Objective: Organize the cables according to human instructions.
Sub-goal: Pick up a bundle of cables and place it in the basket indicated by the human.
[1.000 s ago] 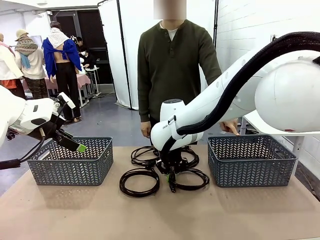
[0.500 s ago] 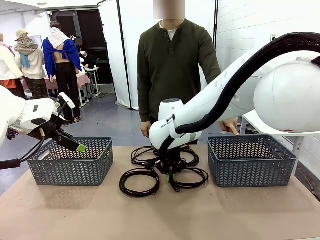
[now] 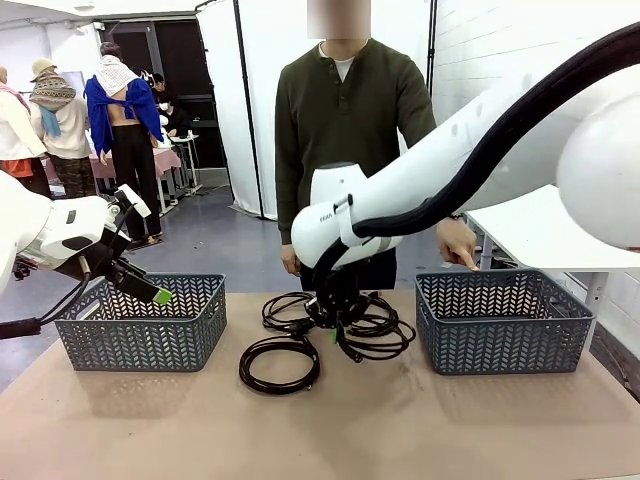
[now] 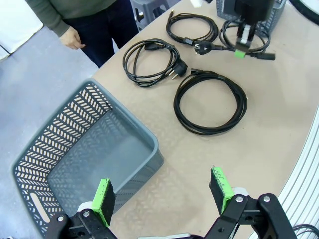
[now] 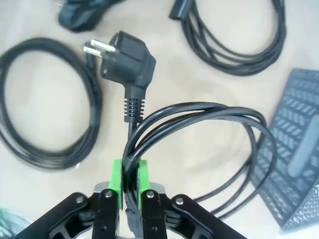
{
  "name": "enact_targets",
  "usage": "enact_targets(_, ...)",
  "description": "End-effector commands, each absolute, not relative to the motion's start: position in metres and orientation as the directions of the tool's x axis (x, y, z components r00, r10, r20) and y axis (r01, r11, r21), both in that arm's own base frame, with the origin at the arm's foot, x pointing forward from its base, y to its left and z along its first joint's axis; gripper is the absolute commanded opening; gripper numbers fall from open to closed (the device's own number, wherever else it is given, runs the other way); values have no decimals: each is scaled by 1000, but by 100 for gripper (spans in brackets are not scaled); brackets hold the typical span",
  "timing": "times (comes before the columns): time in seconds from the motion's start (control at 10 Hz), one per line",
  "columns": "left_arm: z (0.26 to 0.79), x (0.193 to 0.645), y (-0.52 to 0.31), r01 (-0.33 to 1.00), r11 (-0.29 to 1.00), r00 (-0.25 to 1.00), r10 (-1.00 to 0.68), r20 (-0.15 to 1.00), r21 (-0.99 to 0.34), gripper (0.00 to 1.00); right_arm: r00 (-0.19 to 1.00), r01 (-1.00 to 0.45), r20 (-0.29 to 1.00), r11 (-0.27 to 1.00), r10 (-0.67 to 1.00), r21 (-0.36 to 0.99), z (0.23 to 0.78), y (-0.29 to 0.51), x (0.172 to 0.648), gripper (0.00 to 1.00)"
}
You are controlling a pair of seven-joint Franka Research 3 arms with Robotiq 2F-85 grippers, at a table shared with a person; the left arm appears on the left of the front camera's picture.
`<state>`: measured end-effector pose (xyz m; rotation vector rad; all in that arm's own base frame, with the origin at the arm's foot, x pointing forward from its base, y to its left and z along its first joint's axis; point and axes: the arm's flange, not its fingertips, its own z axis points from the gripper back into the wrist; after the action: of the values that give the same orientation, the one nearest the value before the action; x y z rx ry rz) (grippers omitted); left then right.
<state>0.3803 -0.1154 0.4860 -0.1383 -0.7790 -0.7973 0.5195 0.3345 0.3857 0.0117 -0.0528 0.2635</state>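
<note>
Front view: the right gripper was clenched on one cable coil, which hung tilted at mid-table between the left basket and the right basket. The person's hand pointed down toward the right basket, so that basket was judged the target. The near-left coil and far-left coil lay flat on the table. Left wrist view: the left gripper stood released and empty near the left basket, well apart from the coils. Right wrist view: the pads pinched several strands together, and the plug extended beyond the fingertips. The carry should raise loops and plug clear of the basket wall. Release should come only over the basket's interior.
</note>
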Motion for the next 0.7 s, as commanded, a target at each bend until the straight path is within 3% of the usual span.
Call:
enact_targets(0.0, 485, 381, -115, 680, 716, 451, -579, 679, 159, 100, 906, -422, 46, 907, 421, 19, 417, 321, 499, 0)
enact_targets(0.6, 485, 381, -115, 680, 716, 451, -579, 679, 159, 100, 528, -849, 12, 529, 849, -23, 496, 279, 464, 0)
